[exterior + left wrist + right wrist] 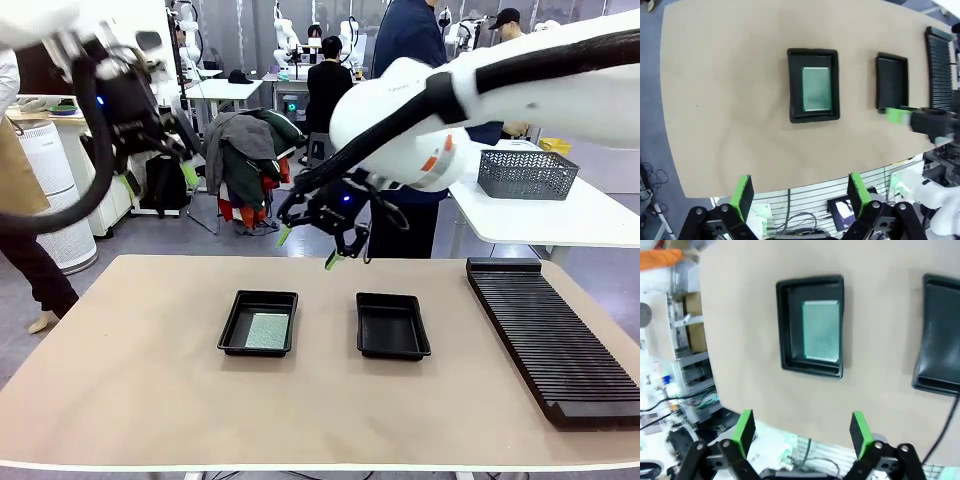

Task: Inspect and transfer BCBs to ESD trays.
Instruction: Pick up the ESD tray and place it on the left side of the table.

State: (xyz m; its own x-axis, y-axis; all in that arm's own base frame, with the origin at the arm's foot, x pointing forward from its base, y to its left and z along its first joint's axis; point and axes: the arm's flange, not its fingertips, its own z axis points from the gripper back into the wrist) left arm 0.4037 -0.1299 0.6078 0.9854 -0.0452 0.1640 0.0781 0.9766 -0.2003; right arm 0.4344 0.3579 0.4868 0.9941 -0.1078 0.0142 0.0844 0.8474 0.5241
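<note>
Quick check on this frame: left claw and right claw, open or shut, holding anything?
Left claw: open, holding nothing.
Right claw: open, holding nothing.

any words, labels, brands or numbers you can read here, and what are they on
No text here is clear enough to quote.
right arm: a faint grey mark, maybe lettering, too blurred to read
green board and its black tray: no print visible
ribbed rack: no print visible
</note>
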